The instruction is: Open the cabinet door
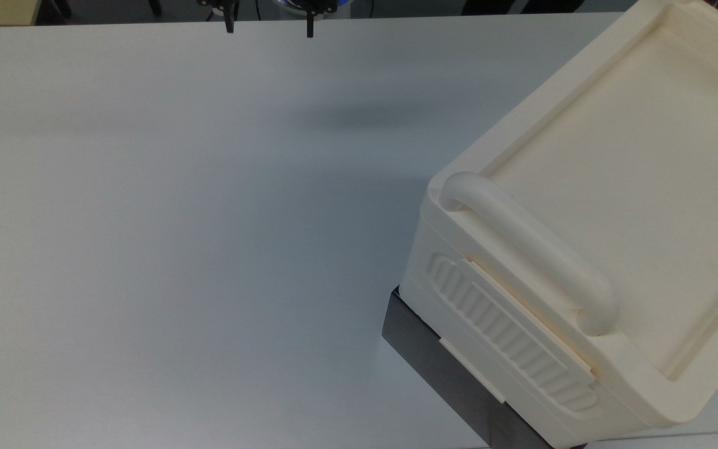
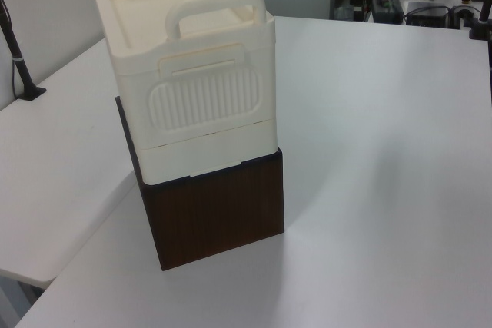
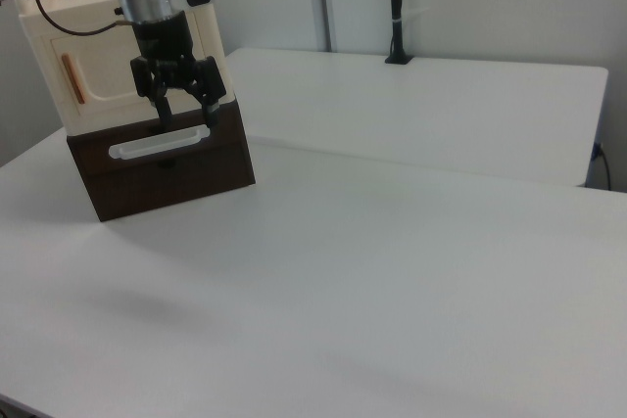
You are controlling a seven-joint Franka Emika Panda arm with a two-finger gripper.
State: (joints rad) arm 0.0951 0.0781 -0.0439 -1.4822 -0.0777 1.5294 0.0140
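Cream plastic makes up the cabinet (image 2: 192, 59), a big box that sits on a dark brown base (image 2: 215, 213). It stands on a white desk (image 1: 178, 249). In the top view it is at the desk's right edge, down near the bottom right corner. In the left view it is close to the desk's left edge.

Its top (image 1: 633, 187) is like a tray with a raised rim, and the tray has nothing in it. A thick round bar handle (image 1: 527, 249) arches over one end of the top. Under that handle is a ribbed panel (image 2: 204, 101).

The cabinet door (image 3: 103, 80) is on another side, which I see in the right view. It is a flat cream panel with a small copper-brown strip handle (image 3: 72, 78) near its left edge in the right view. The door lies flat against the box, so it is shut, and I cannot see what is inside. Below it, the brown base has a long pale handle (image 3: 160, 143) across its front.

My pincer (image 3: 187, 116) hangs in front of the cabinet, overlapping the door in the right view. My two fingers (image 3: 163, 110) point down and are spread apart, holding nothing. Their tips are well away from the pale handle on the base. In the top view my fingertips (image 1: 229, 26) poke in at the desk's far edge.
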